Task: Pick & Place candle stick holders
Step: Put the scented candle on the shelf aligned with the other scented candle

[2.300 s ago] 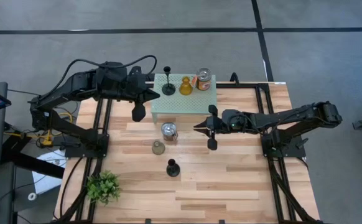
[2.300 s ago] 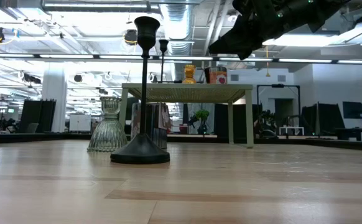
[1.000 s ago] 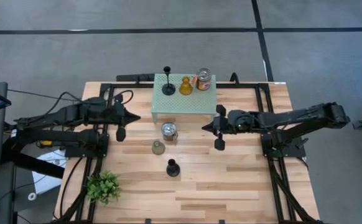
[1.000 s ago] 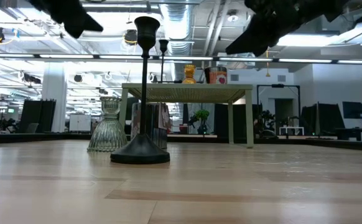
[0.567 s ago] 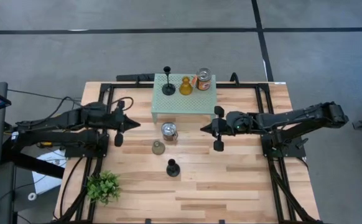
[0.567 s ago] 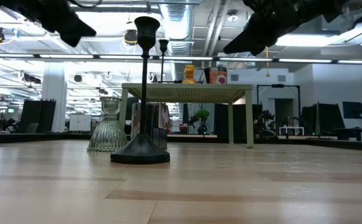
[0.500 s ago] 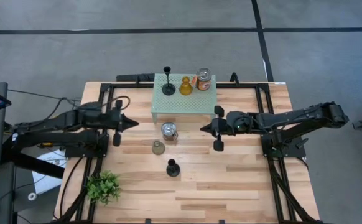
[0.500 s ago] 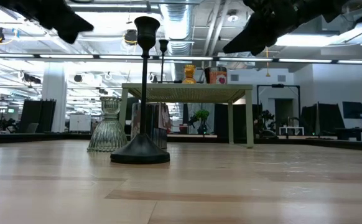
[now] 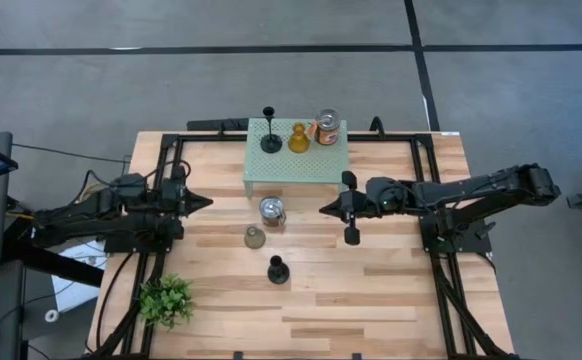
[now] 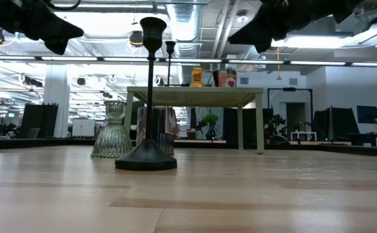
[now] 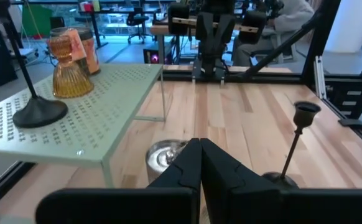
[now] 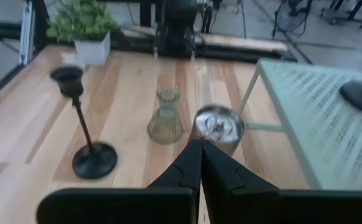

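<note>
Three candle stick holders stand on the mint-green rack (image 9: 297, 165) at the table's far edge: a black one (image 9: 270, 143), an amber glass one (image 9: 298, 140) and a jar-like one (image 9: 328, 128). Three more rest on their bases on the wooden table: a silvery jar (image 9: 272, 211), a grey-olive one (image 9: 255, 237) and a black one (image 9: 278, 270). My left gripper (image 9: 209, 202) is shut and holds nothing, drawn back at the table's left. My right gripper (image 9: 322, 209) is shut and holds nothing; it hangs above the table, right of the silvery jar (image 12: 217, 127).
A green leafy plant (image 9: 166, 298) stands at the near left corner. Black frame rails (image 9: 441, 290) run along both sides of the table. Bare wood lies in the near right part of the table (image 9: 371, 310).
My left gripper has drawn back toward the table's left edge and sunk, staying shut and coming level. My right gripper has kept its place and tipped its fingertips up a little. No holder has moved.
</note>
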`<state>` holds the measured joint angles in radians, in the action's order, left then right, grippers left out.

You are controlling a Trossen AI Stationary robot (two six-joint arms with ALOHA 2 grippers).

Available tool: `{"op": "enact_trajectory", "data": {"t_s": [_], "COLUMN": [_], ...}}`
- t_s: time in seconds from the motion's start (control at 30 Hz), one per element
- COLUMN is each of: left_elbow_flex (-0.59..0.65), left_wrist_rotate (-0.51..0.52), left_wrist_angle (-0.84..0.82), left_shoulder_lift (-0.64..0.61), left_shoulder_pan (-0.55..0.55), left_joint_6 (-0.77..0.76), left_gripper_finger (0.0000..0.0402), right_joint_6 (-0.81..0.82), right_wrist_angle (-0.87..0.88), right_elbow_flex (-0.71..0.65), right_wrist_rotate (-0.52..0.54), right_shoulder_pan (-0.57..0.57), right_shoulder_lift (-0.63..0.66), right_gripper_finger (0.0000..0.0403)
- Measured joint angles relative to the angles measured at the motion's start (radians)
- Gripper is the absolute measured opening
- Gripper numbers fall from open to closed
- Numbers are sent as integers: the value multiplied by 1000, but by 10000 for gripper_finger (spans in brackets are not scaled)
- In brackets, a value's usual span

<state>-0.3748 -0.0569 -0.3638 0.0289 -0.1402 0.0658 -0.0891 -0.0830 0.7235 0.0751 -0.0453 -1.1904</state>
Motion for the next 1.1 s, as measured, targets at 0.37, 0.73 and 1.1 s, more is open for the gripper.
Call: {"op": "enact_trajectory", "data": {"t_s": [0.37, 0.73, 1.1], "left_elbow_flex": [-1, -2, -2], "left_wrist_rotate": [1, 4, 4], "left_wrist_angle": [81, 94, 97], "left_shoulder_lift": [87, 153, 193], "left_shoulder_pan": [0, 0, 0], "left_joint_6": [0, 25, 23], "left_gripper_finger": [7, 11, 8], "right_joint_6": [-2, -102, -122], "right_wrist_angle": [-128, -63, 127], "right_elbow_flex": [0, 133, 332], "right_wrist_rotate": [-114, -160, -128], "right_shoulder_pan": [-3, -46, 38], "right_shoulder_lift": [0, -127, -372], "right_gripper_finger": [0, 0, 0]}}
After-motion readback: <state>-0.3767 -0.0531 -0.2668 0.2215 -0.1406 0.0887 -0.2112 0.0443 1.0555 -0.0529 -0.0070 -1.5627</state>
